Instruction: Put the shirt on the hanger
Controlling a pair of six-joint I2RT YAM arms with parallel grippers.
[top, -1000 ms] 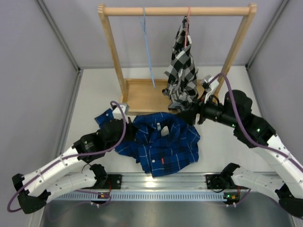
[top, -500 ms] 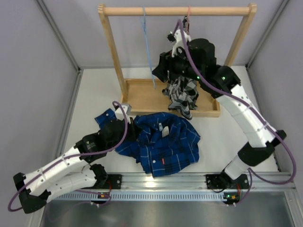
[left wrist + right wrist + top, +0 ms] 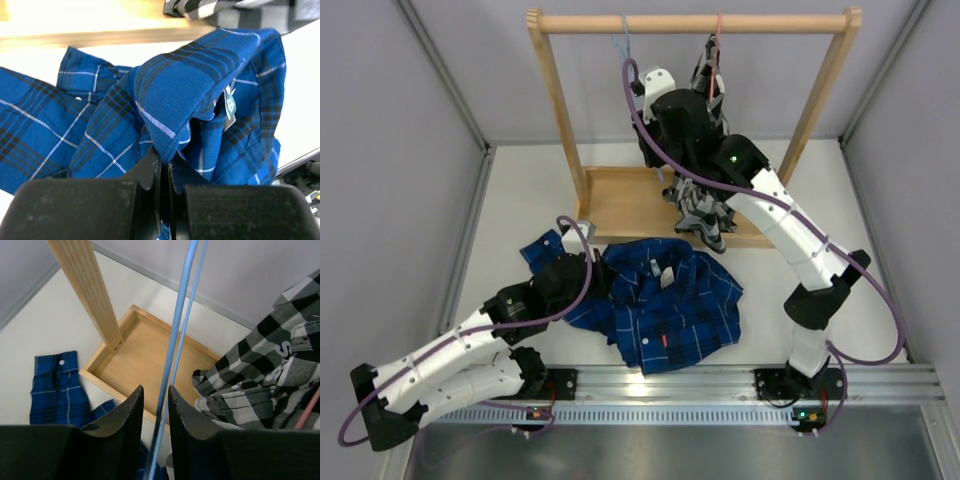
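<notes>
While the left gripper pinches a fold of the shirt lying crumpled on the table, the right gripper straddles the hanger (hanging from the rail), jaws narrowly apart.

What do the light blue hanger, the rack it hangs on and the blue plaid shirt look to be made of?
Thin light blue hanger: probably coated metal wire or plastic; a smooth, uniform, very slim rod.
Pale rack: unfinished-looking wood, with grain lines visible.
Dark blue plaid shirt: soft woven cloth, likely cotton; matte, and it folds and creases.
</notes>
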